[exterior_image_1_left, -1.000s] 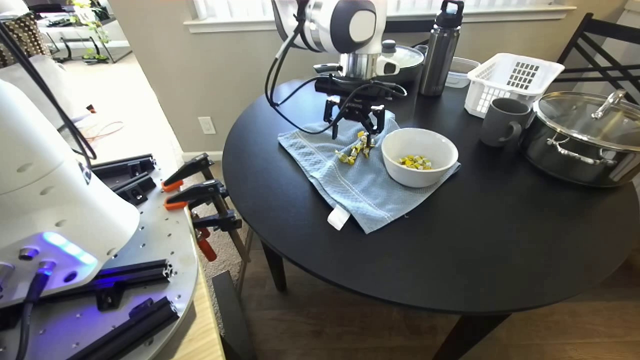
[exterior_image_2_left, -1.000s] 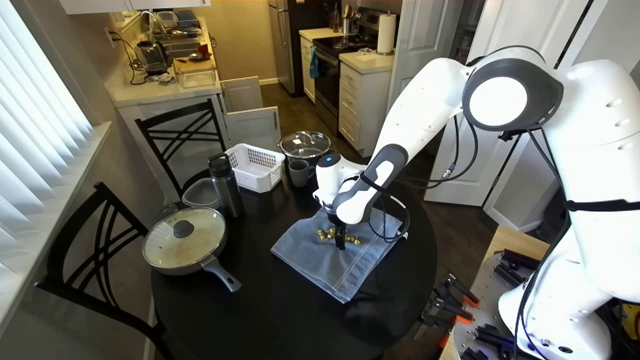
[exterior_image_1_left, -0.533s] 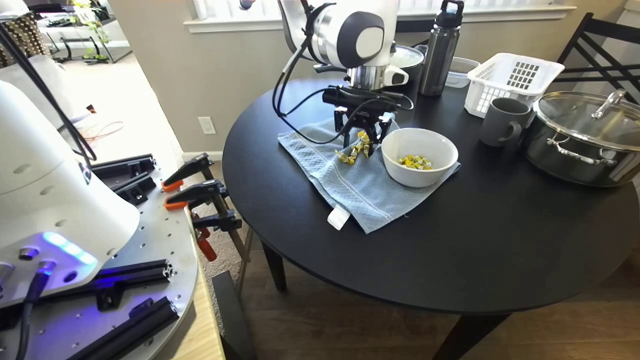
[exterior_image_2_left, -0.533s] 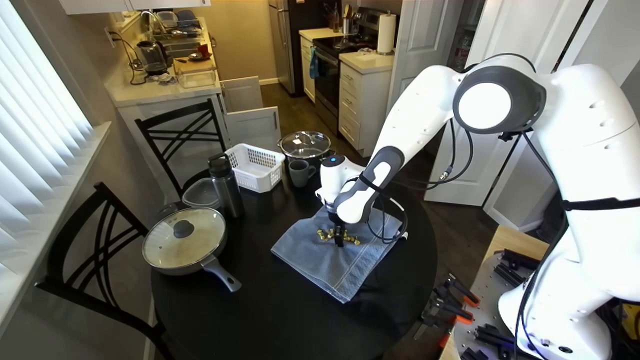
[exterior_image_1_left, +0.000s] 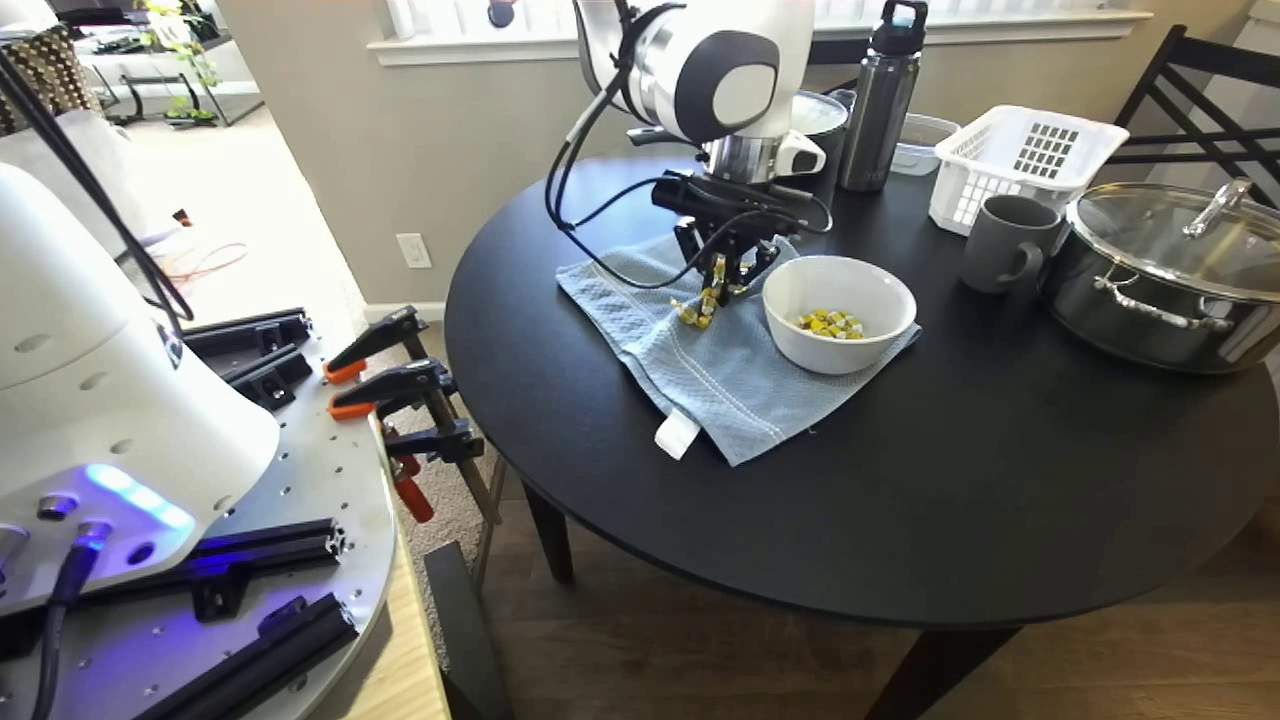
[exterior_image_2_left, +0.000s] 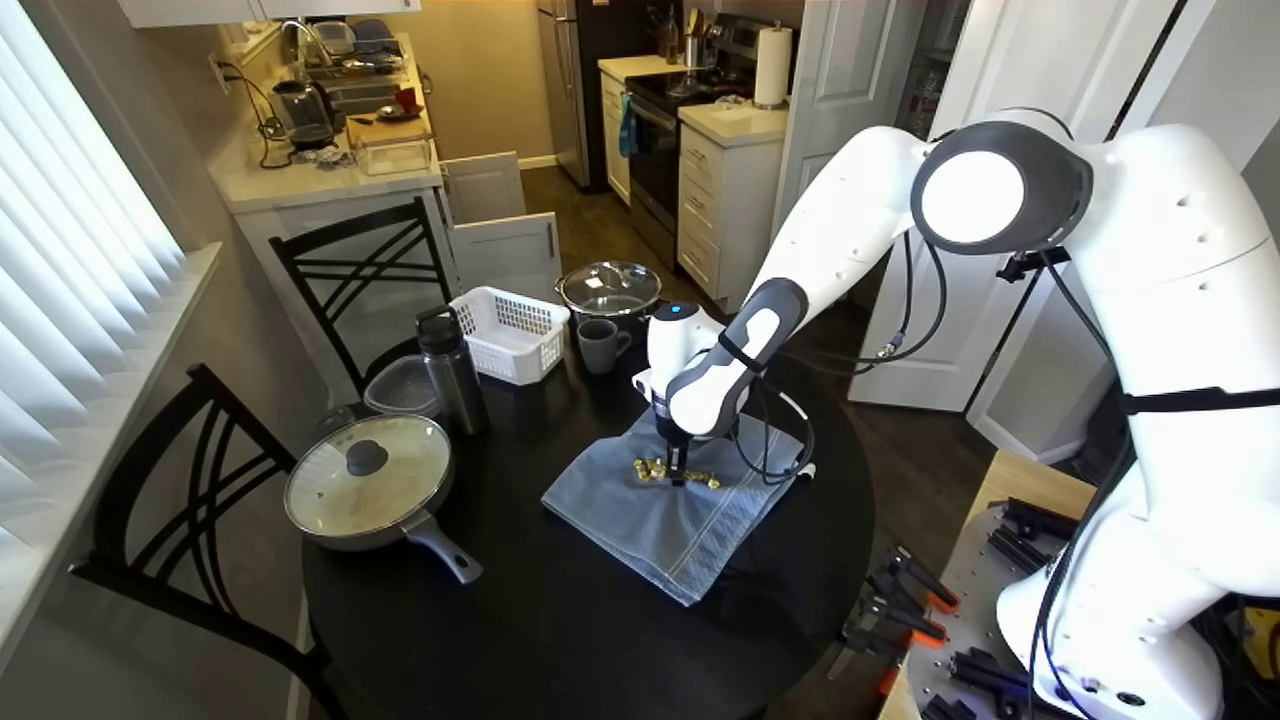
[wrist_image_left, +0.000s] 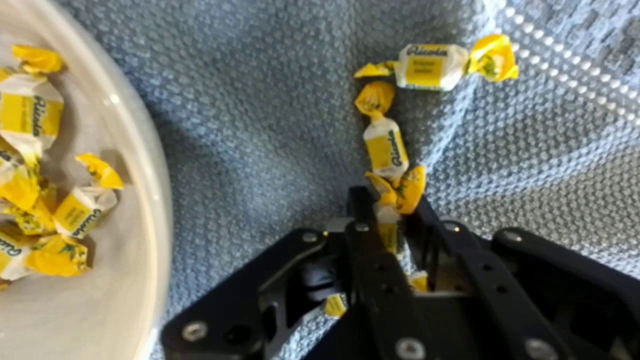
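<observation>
Straddling a yellow-and-white candy just below and right of center in the wrist view, the tool has its jaws slightly apart; whether they grip it cannot be told. Two more candies lie higher up on the blue towel; a white bowl fills the left edge.

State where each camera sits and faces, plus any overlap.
Wrist view: above the black two-fingered pincer, looking down at yellow-and-white wrapped candies on blue cloth; pincer shows.
In an exterior view: near the white robot base, facing the bright window; base, white arm, pincer show.
In an exterior view: high beside the round black table, facing white kitchen drawers; base, arm, pincer show.
Both exterior views share table, cloth.
</observation>
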